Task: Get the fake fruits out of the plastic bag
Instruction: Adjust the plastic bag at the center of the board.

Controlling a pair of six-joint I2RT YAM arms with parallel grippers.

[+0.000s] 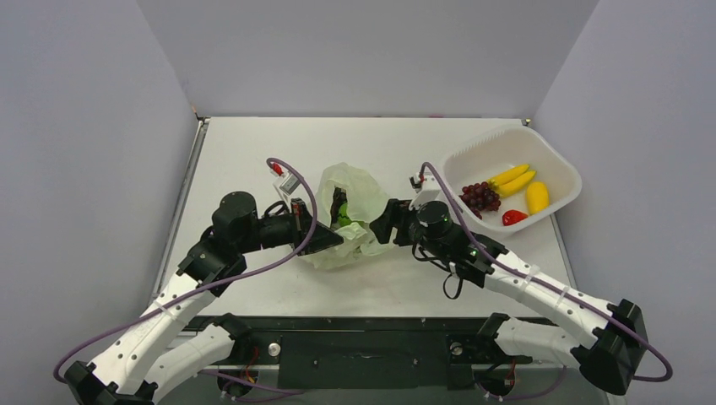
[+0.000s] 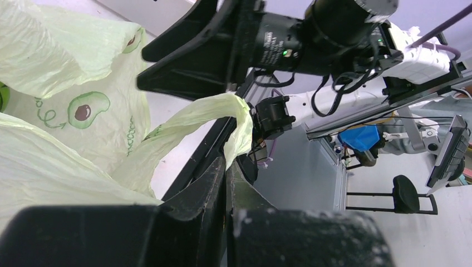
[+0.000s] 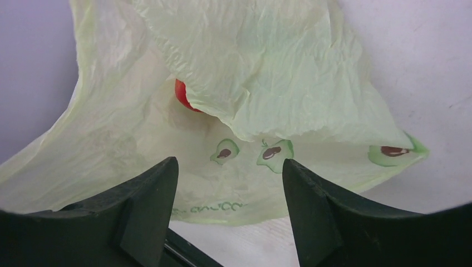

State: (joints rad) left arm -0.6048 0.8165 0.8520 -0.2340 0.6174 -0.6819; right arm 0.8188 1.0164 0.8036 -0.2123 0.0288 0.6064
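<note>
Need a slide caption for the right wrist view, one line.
Right end effector open before the bag, a red fruit peeking from under its fold.

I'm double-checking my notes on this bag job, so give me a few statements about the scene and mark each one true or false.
1. The left gripper is shut on the plastic bag. True.
2. A red fruit shows inside the bag. True.
3. The right gripper grips that red fruit. False: its jaws stand open in front of the bag, holding nothing.
4. The white basket is empty. False: it holds grapes, bananas and other fruits.
</note>
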